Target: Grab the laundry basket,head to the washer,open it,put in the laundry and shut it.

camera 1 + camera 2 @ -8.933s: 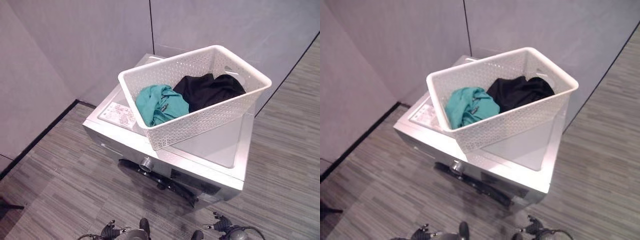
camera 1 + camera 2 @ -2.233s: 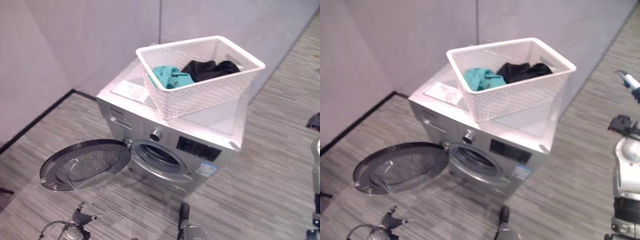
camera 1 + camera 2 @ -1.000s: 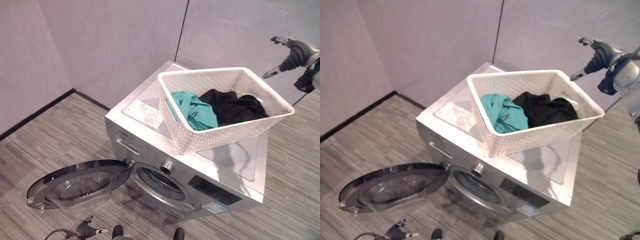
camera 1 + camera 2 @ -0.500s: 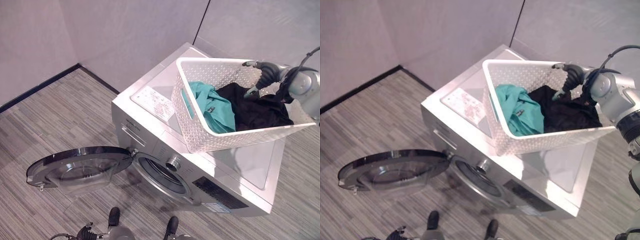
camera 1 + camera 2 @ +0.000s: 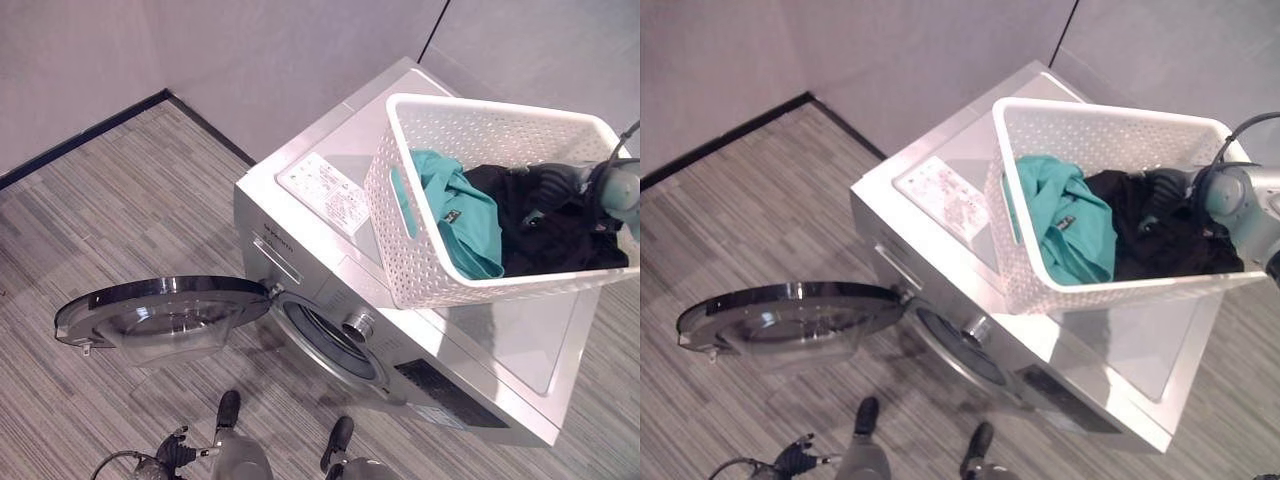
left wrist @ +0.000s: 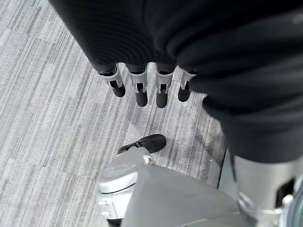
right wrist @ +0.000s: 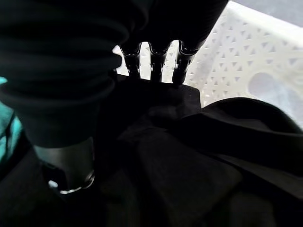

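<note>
Right hand (image 5: 1164, 190) reaches into the basket (image 5: 430, 270) at right of frame, fingers on the black garment (image 5: 1160, 245); grip cannot be told. Left hand (image 6: 142, 90) hangs relaxed. Loading step (washer door (image 5: 160, 315) open): next, lift cloth.

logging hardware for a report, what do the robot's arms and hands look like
Right arm is silver-grey with a black cable looping off it. Both the right hand and left hand have a dark ribbed cover over back and wrist, with silver fingers ending in dark tips.

Basket (image 5: 440, 275) atop washer (image 5: 320, 260)
</note>
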### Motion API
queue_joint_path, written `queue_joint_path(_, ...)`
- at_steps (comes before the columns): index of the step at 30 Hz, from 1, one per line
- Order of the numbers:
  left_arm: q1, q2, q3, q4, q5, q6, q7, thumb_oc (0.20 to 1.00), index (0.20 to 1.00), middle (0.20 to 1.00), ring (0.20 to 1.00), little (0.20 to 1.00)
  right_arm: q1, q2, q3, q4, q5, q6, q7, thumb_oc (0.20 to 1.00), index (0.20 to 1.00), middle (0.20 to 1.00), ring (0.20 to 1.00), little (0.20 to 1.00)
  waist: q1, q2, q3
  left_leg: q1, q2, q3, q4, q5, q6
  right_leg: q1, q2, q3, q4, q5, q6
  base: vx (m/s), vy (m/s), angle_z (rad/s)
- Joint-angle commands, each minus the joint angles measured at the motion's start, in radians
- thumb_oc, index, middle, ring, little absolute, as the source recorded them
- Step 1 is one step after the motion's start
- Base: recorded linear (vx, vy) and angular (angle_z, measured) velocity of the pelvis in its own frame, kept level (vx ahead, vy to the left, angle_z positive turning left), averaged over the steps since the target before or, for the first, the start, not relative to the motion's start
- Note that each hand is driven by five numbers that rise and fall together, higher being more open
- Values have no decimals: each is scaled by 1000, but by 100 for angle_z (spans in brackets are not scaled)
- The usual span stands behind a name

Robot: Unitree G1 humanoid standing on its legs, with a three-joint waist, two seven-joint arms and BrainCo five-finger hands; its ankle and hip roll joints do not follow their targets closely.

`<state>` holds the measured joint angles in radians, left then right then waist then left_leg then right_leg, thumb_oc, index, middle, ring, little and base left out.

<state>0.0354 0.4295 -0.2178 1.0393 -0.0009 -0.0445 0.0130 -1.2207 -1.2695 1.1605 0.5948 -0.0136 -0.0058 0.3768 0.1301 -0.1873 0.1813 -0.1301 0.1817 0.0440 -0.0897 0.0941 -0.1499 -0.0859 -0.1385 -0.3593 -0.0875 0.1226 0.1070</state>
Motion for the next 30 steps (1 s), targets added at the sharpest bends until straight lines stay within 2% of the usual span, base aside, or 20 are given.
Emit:
queue_joint_path(1, -43, 9, -44, 1, -25, -22, -23, 1000, 1000, 1000, 1000, 1000, -8, -67, 22, -5, 4, -3, 22, 1000, 1000, 1000, 1000, 1000, 33, -16, 51, 7, 24, 1, 2, -35, 34, 37, -57, -20, 33, -59, 67, -18, -8, -4)
queue_joint_path(8, -68, 14, -91, -102, -49, -31, -32, 1000, 1000, 1000, 1000, 1000, 175, -11, -78, -5, -18, 7, 34, 1000, 1000, 1000, 1000, 1000, 46, 2, 120, -52, 27, -19, 2, -13, 31, -1, -54, -31, 22, -48, 67, -38, -17, -6)
queue_joint_path(13, -74, 6, -90, -66, -44, -30, -30, 1000, 1000, 1000, 1000, 1000, 282, 4, -118, -97, 13, 16, 70, 1000, 1000, 1000, 1000, 1000, 44, 9, 138, -83, 26, -22, 2, -6, 27, -18, -53, -33, 8, -42, 66, -2, -2, 1)
queue_joint_path(14, -75, 7, -90, -66, -44, -30, -30, 1000, 1000, 1000, 1000, 1000, 283, 4, -120, -97, 13, 16, 70, 875, 875, 875, 875, 875, 45, 9, 137, -84, 26, -22, 2, -5, 27, -18, -53, -33, 8, -41, 66, -9, -4, 3)
queue_joint_path(15, -75, 4, -89, -56, -44, -29, -29, 1000, 1000, 1000, 1000, 1000, 291, 6, -122, -111, 14, 14, 73, 592, 592, 592, 592, 592, 43, 9, 137, -87, 26, -22, 2, -5, 26, -21, -53, -32, 6, -40, 66, 0, 0, 0)
queue_joint_path(16, -72, -1, -81, -43, -46, -29, -28, 1000, 1000, 1000, 1000, 1000, 304, 8, -131, -132, 21, 13, 70, 369, 369, 369, 369, 369, 38, 12, 134, -91, 24, -21, 2, -6, 26, -25, -56, -32, 4, -39, 67, 0, 0, 0)
queue_joint_path(18, -70, -2, -78, -33, -46, -31, -26, 1000, 1000, 1000, 1000, 1000, 305, 7, -135, -140, 23, 11, 67, 200, 200, 200, 200, 200, 36, 14, 132, -93, 23, -21, 2, -6, 26, -26, -56, -33, 4, -39, 67, 0, 0, 0)
queue_joint_path(28, -67, -5, -71, -37, -10, -35, -20, 1000, 1000, 1000, 1000, 1000, 328, -67, -211, -319, 176, -20, 49, 200, 200, 200, 200, 200, 13, 8, 96, -65, 15, -14, 2, -24, 28, -6, -63, -32, 3, -46, 71, 7, 4, 1)
queue_joint_path(30, -58, -9, -62, -47, -1, -37, -20, 1000, 1000, 1000, 1000, 1000, 353, -100, -299, -342, 245, -47, -5, 200, 200, 200, 200, 200, 3, 4, 76, -47, 14, -10, 2, -32, 29, 9, -62, -29, 5, -51, 72, 39, 12, -1)
